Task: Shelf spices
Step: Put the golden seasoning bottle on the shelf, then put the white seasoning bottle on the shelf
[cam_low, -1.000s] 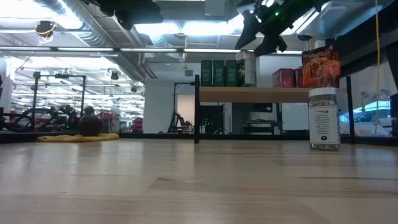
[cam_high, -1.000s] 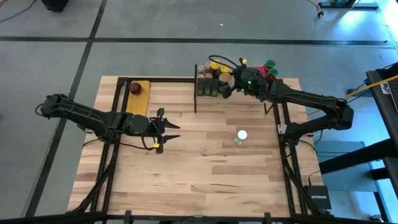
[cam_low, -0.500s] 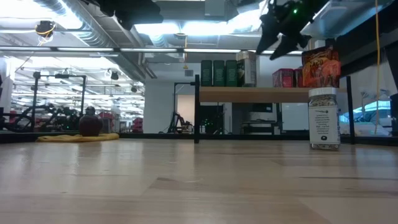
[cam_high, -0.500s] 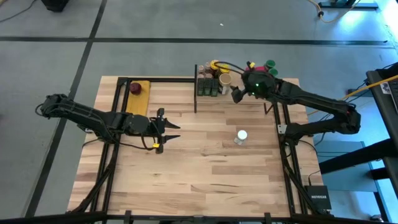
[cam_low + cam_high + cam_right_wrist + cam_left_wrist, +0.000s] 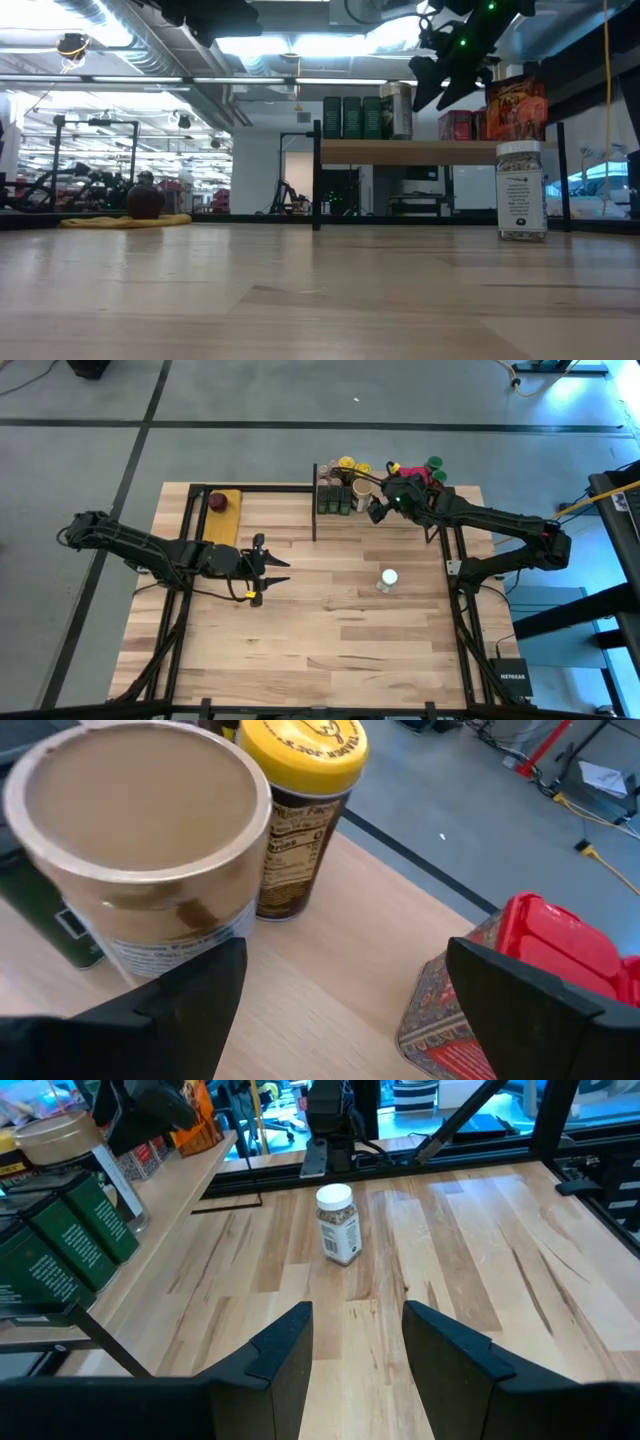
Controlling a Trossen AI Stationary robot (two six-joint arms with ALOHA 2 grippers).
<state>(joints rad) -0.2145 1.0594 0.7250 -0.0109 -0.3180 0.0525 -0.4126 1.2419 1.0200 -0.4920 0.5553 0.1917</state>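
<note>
Right gripper (image 5: 340, 1010) jaws spread, empty; tan-lidded jar (image 5: 140, 850) beside one finger, red box (image 5: 545, 935) beside the other. Left gripper (image 5: 355, 1345) parted, empty.

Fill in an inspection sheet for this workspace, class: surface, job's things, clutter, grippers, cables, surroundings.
Surface: plank-striped tabletop, mostly bare.
Job's things: shelf holds green tins, jars and red boxes; one white-lidded jar stands on the tabletop.
Clutter: dark red round thing on a yellow pad.
Grippers: right gripper open above the shelf, empty; left gripper open, empty, high over the tabletop.
Cables: yellow cord on the floor.
Surroundings: workshop room beyond; no people seen.
</note>
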